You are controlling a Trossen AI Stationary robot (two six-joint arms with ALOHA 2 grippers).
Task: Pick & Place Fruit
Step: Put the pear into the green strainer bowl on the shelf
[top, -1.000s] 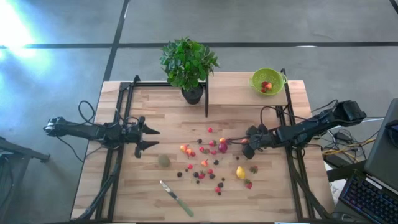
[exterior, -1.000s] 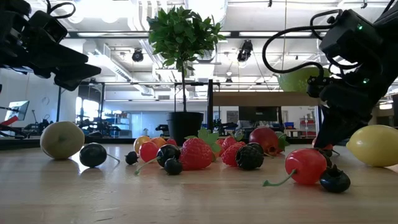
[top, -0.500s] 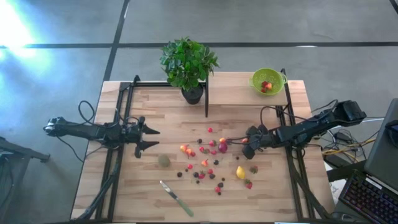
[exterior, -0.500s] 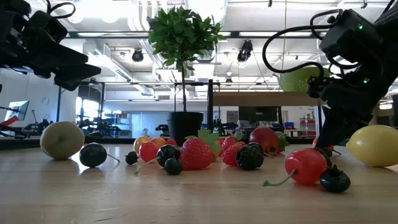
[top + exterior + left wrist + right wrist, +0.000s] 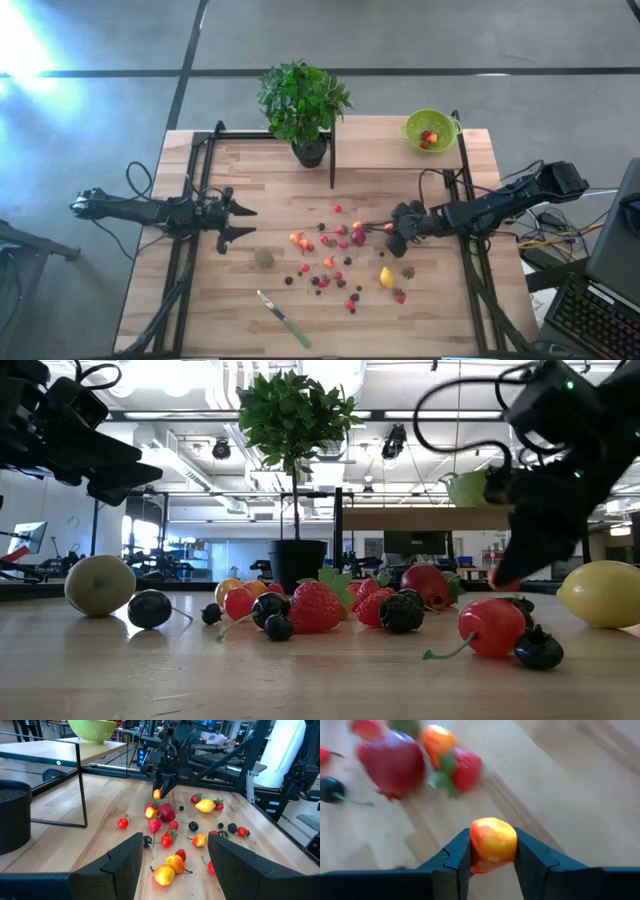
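My right gripper [image 5: 490, 851]: closed on a small orange-yellow fruit [image 5: 492, 840], one finger on each side of it, above the wooden table [image 5: 440, 190], right of the table's centre.
My right gripper from above [image 5: 393, 231]: it sat at the right end of the scattered fruit, the arm reaching in from the table's right edge.
Held fruit from the left wrist camera [image 5: 157, 794]: it showed as a bright orange spot at my fingertips, clear of the table surface.
My left gripper [image 5: 240, 222]: it hung over the left part of the table near the left rail, fingers spread apart with nothing between them.
Scattered fruit [image 5: 335, 255]: small red, orange and dark pieces lay across the middle of the table, towards the front edge.
Lemon [image 5: 386, 277]: it lay on the table in front of my right gripper, towards the front edge.
Green ball [image 5: 263, 258]: it lay alone left of the scatter, in front of my left gripper.
Dark red fruit [image 5: 392, 762]: on the table just beyond my held piece, with a strawberry [image 5: 465, 769] beside it.
Lime-green bowl [image 5: 430, 130]: at the table's far right corner, with red fruit inside.
Potted plant [image 5: 303, 105]: it stood at the far edge, near the middle.
Knife [image 5: 284, 319]: it lay flat near the front edge, left of centre.
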